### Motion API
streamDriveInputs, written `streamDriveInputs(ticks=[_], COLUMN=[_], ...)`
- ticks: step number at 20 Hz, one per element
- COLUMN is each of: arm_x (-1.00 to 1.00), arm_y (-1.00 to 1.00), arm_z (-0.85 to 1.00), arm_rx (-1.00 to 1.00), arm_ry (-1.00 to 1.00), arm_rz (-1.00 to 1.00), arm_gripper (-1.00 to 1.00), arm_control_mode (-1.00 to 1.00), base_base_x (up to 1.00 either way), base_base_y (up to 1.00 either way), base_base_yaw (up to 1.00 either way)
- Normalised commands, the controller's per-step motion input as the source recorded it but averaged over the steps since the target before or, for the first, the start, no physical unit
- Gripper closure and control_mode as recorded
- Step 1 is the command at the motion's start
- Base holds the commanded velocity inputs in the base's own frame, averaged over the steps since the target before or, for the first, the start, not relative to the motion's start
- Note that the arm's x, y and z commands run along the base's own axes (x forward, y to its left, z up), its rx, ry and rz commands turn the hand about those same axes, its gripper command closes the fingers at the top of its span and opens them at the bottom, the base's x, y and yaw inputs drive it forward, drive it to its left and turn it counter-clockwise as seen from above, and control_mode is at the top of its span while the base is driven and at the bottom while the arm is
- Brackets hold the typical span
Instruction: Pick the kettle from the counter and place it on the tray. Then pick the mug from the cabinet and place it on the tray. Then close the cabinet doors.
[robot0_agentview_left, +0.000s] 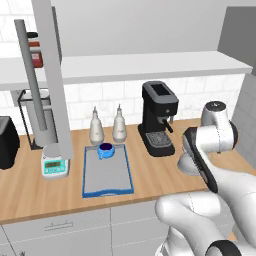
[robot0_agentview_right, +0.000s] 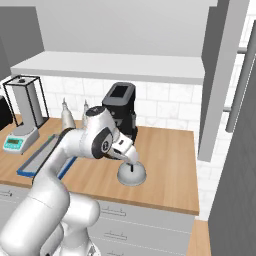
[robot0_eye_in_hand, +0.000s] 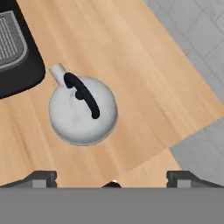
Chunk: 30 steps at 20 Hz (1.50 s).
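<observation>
While the claw (robot0_eye_in_hand: 112, 180) hangs spread apart, the kettle (robot0_eye_in_hand: 82, 109) sits near the counter (robot0_eye_in_hand: 144, 78) edge.

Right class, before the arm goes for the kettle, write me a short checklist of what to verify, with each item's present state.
1. Claw open wide: ok, its two tips stand far apart in the hand view.
2. Claw holding nothing: ok.
3. Kettle upright on the counter, black handle on top: ok.
4. Claw over the kettle: ok, roughly; in the hand view the kettle sits somewhat left of centre.
5. Room on the tray for the kettle: ok, most of its grey floor is bare, though the mug already sits at its far end.
6. Tips lined up to close across the handle: cannot tell.
</observation>
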Motion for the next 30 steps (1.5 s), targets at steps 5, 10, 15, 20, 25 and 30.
streamDriveInputs(ticks=[5, 10, 15, 20, 25, 30], arm_x=[0.42, 0.34, 0.46, 0.27, 0.12, 0.0], arm_y=[-0.39, -0.04, 0.06, 0.08, 0.01, -0.01], arm_z=[-0.32, -0.44, -0.27, -0.25, -0.22, -0.14], arm_rx=[0.18, 0.08, 0.03, 0.0, 0.0, 0.01], arm_ry=[0.17, 0.0, 0.04, 0.18, 0.08, 0.0], arm_rz=[0.18, 0.22, 0.13, 0.01, 0.0, 0.01], arm_gripper=[-1.0, -1.0, -1.0, -1.0, -1.0, -1.0], arm_control_mode=[-1.0, -1.0, -1.0, -1.0, -1.0, -1.0], base_base_x=[0.0, 0.0, 0.0, 0.0, 0.0, 0.0], base_base_y=[0.0, 0.0, 0.0, 0.0, 0.0, 0.0], base_base_yaw=[0.0, 0.0, 0.0, 0.0, 0.0, 0.0])
